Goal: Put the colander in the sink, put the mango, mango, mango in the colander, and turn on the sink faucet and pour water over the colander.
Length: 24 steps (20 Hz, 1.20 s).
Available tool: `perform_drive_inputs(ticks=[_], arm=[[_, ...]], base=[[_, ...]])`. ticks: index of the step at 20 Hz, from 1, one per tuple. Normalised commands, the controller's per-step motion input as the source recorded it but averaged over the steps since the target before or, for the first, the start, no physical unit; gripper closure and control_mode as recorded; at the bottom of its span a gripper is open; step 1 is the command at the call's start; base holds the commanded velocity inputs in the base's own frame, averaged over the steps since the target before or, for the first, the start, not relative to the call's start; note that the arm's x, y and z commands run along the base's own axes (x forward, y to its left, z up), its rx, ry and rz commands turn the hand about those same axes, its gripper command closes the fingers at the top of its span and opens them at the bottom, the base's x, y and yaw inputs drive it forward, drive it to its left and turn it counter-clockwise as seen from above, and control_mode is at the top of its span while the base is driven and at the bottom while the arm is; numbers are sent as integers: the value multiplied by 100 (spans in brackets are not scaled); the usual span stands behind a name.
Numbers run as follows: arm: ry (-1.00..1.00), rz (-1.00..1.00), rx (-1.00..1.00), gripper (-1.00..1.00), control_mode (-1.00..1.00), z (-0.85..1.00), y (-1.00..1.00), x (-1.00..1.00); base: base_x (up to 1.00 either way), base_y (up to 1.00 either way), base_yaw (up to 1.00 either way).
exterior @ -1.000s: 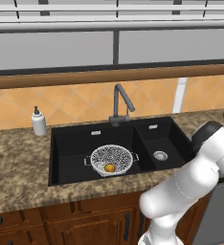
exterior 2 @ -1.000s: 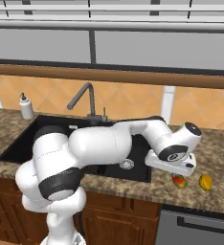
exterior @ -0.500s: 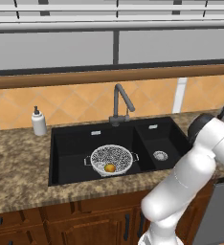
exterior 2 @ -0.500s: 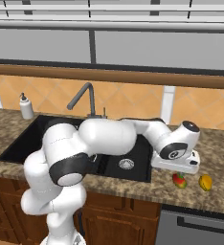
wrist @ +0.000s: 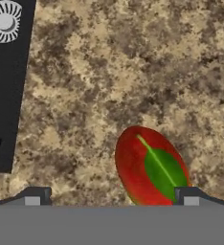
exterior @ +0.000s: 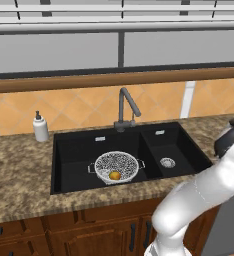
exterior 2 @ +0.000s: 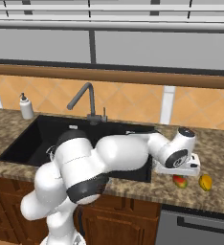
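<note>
On counter, mango below open claw, nearer one finger

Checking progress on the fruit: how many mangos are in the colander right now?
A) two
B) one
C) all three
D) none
B: the left base view shows a single mango inside the colander in the sink, while the right base view shows two more mangos on the granite counter beside the arm.

Granite counter (two mangos)
</note>
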Motion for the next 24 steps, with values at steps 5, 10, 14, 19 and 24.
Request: perform_drive_inputs(ticks=[5, 10, 14, 19, 24], arm=[[3, 4, -1, -100, -100, -16, -32, 19], [0, 1, 0, -100, -100, -15, -9, -6], [0, 0, 0, -100, -100, -18, 0, -13], [-1, 0, -2, -100, -100, -41, 17, -9], [-3, 0, -1, -100, -100, -46, 17, 11]], base=[[0, 0, 0], [0, 0, 0], [0, 0, 0], [0, 0, 0], [0, 0, 0]])
